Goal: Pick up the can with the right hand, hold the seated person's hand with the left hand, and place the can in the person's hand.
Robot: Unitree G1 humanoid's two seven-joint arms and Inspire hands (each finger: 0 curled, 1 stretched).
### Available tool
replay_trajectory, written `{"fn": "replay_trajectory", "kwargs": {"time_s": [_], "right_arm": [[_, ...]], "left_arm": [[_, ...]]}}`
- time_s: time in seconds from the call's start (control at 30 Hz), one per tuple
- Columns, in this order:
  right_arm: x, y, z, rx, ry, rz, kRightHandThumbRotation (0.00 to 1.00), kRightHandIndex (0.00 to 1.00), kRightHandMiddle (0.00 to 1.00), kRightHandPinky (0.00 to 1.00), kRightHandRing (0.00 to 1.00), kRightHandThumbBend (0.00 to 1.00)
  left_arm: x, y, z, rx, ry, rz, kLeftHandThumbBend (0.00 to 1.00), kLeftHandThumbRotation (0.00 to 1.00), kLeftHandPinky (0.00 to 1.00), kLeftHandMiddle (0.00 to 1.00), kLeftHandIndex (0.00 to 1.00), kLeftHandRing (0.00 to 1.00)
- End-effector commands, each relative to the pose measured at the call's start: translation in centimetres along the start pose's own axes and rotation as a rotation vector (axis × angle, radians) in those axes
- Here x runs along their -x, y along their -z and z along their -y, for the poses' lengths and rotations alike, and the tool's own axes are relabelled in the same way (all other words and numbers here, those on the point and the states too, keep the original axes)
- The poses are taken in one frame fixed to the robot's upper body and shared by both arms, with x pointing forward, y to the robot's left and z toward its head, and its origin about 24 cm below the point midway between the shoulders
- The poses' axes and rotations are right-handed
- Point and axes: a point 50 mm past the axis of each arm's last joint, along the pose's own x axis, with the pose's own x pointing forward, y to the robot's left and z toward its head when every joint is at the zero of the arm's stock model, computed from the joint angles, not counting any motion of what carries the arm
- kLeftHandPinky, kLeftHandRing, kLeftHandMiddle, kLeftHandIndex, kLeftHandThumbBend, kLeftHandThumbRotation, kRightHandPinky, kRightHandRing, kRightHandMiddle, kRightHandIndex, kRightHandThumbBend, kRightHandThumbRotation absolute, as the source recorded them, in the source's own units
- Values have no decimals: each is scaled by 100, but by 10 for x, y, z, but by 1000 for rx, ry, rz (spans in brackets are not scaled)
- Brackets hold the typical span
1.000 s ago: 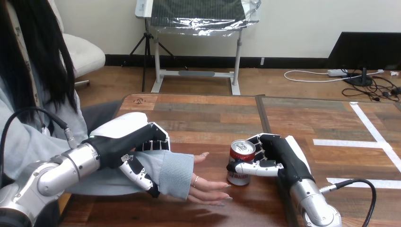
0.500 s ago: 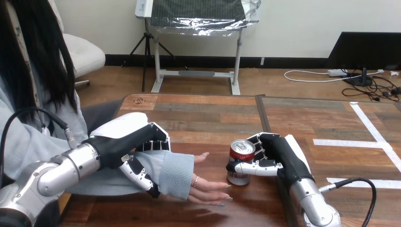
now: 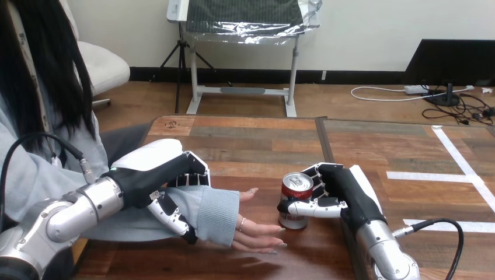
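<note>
A robotics test lab, apparently: plain wooden table (image 3: pixel 262 143) with white tape marks (image 3: pixel 432 175) on it.

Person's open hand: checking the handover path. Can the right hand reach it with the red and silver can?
Probably yes: the right hand grips the red and silver can, and only bare wooden table lies between it and the person's hand.

The head view looks forward and down across the table (image 3: pixel 262 140) from close above it. The left arm (image 3: pixel 64 213) enters at the lower left of the frame and the right arm (image 3: pixel 385 256) at the lower right, with the camera between them. The can (image 3: pixel 295 201) stands near, in the lower middle.
</note>
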Motion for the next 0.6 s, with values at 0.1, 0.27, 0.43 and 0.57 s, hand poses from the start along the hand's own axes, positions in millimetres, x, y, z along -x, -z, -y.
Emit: {"fn": "replay_trajectory", "kwargs": {"time_s": [0.1, 0.27, 0.43, 0.57], "right_arm": [[-16, -40, 14, 28, 33, 200, 0, 49, 48, 34, 40, 83], [-16, -43, 11, 15, 18, 229, 0, 49, 48, 35, 41, 83], [-15, -46, 9, 14, 7, 255, 0, 49, 48, 35, 41, 83], [-15, -47, 6, -6, -6, 264, 0, 49, 48, 35, 41, 82]], "left_arm": [[-23, -28, -54, -65, -173, 143, 94, 0, 27, 39, 42, 32], [-23, -28, -54, -63, -172, 146, 94, 0, 27, 39, 42, 32], [-24, -28, -54, -61, -167, 144, 94, 0, 27, 39, 42, 32], [-24, -28, -54, -55, -166, 133, 93, 0, 27, 40, 42, 32]]}}
